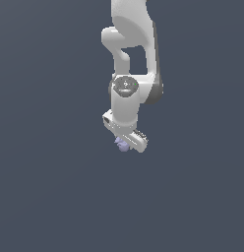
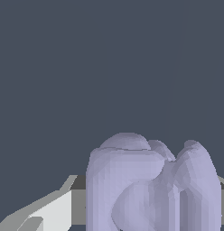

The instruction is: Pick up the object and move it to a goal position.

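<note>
Under the white arm, left of the gripper (image 1: 128, 142), the lavender blob (image 1: 122, 144) peeks out; the wrist view shows the blob (image 2: 152, 185) sitting between pale fingers (image 2: 46, 212), apparently pinched, though I cannot tell how firmly. No desk edge or goal marker shows, only plain grey all round, so I'd carry it slowly and level, keeping the squeeze steady.

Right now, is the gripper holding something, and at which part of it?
Yes, it seems so. The lavender object sits between the fingers of the gripper, gripped at its sides. The contact itself is hidden, so the hold is likely, not certain.
</note>
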You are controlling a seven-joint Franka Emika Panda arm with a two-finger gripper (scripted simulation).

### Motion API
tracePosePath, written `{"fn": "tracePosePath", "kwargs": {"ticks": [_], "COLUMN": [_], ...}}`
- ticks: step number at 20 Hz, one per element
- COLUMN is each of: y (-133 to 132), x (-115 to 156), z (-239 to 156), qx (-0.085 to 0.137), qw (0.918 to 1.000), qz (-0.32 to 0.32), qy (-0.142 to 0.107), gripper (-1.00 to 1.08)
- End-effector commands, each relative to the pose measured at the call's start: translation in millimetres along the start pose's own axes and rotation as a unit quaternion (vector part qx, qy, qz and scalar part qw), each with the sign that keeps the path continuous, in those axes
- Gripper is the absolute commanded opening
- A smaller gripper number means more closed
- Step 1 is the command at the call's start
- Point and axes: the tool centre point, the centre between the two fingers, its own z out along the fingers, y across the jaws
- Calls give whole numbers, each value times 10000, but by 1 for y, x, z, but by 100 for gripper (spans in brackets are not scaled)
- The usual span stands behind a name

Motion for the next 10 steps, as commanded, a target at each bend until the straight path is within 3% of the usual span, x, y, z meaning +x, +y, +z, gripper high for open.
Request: {"fn": "tracePosePath", "kwargs": {"ticks": [1, 10], "y": [-7, -37], "x": [1, 5], "z": [-25, -119], "qx": [0, -4], "qw": [10000, 10000], "qz": [1, 4], "qy": [4, 6], "gripper": [-100, -100]}}
